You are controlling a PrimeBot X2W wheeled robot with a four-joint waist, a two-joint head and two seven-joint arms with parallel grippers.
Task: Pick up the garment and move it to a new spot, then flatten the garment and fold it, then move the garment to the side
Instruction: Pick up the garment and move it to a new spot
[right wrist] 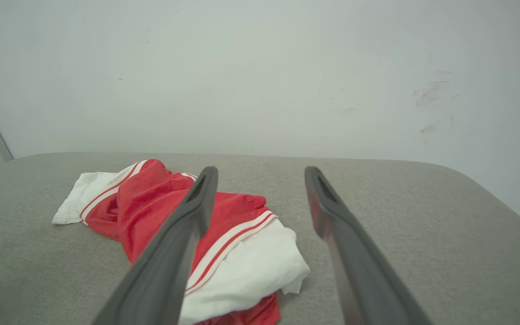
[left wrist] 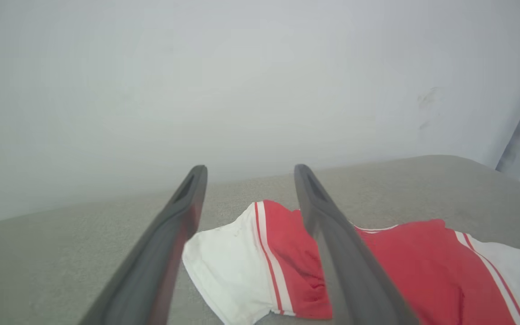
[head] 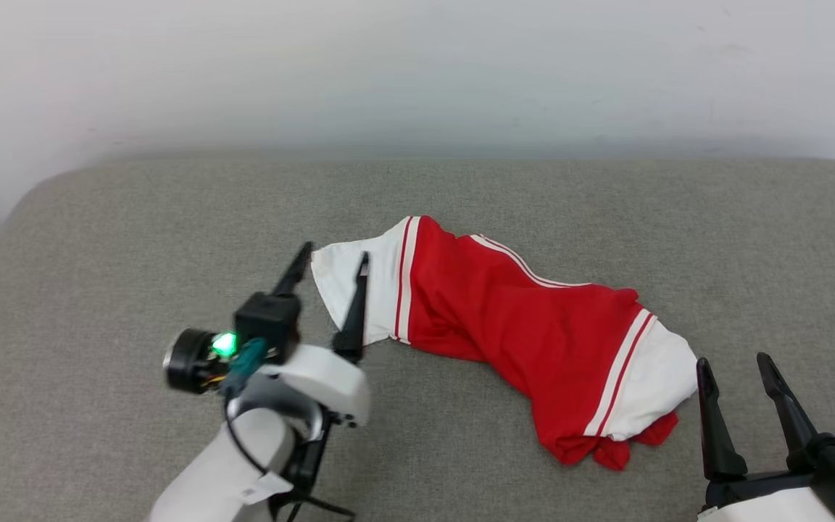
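**Head view.**
- Item 1: garment (head: 519,319), red w/ white short sleeves & red-white stripe trim. Lies rumpled across mid desk (head: 135,239), which has a grey cloth top.
- Item 2: my left gripper (head: 337,251), jaws spread, at the garment's left white sleeve (head: 381,290). One finger is at the sleeve edge, the other over the sleeve. Contact: cannot tell.
- Item 3: my right gripper (head: 730,358), jaws spread, empty, just beside the garment's right sleeve end, not touching.

**Left wrist view.**
- Left gripper (left wrist: 249,167), jaws spread, nothing pinched.
- White sleeve (left wrist: 224,266) shows btwn my fingers; the garment (left wrist: 404,262) body runs off right.
- Pale wall (left wrist: 260,67) behind.

**Right wrist view.**
- Right gripper (right wrist: 261,169), jaws spread, nothing btwn them.
- Garment (right wrist: 151,203) bunched on the desk (right wrist: 422,216), left of centre, partly behind my left-hand finger; one white sleeve nearest.
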